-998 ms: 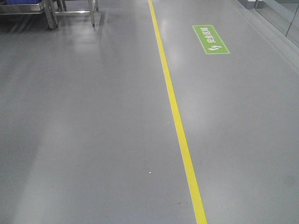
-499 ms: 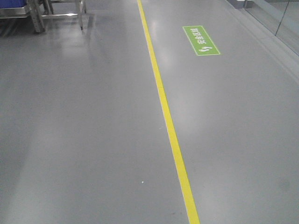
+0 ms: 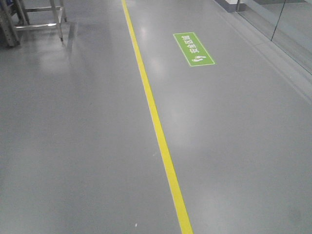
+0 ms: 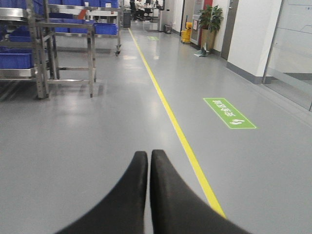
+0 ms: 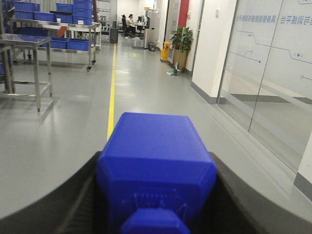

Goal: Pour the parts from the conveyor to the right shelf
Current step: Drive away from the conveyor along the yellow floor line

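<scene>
Blue block [image 5: 156, 165] sits clamped between the two dark fingers [image 5: 53, 209] of the right gripper [image 5: 156, 195]. It fills the lower half of the right wrist view, with a small stud on its near face. The left gripper [image 4: 148, 157] holds nothing, its black fingers pressed together tip to tip above the grey floor [image 3: 73, 146]. A yellow line [image 3: 157, 131] runs along that floor, with a green floor sign [image 3: 193, 48] to its right. Steel racks [image 4: 44, 48] carrying blue tubs [image 4: 14, 59] stand well off to the left; whether they have roller lanes is too distant to tell.
</scene>
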